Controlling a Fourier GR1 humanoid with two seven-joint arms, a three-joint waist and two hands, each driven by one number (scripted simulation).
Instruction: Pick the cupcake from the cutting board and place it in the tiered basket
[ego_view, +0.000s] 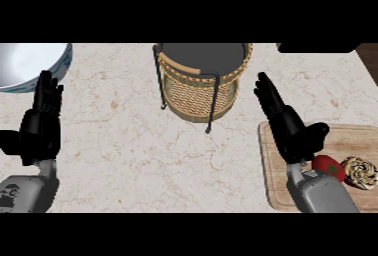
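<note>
The marble bench (133, 160) spreads beneath me; the tiered basket (201, 80) stands at its far middle; the cutting board (354, 140) lies at right, carrying the cupcake (359, 172) beside a tomato (328, 166); my right hand (288, 127) hovers over the board, fingers straight, empty; my left hand (40, 122) rests open, holding nothing.

Bare worktop (148, 165) lies between my right hand (291, 132) and tiered basket (201, 82). Tomato (328, 166) sits just beside cupcake (359, 172), crowding it.
</note>
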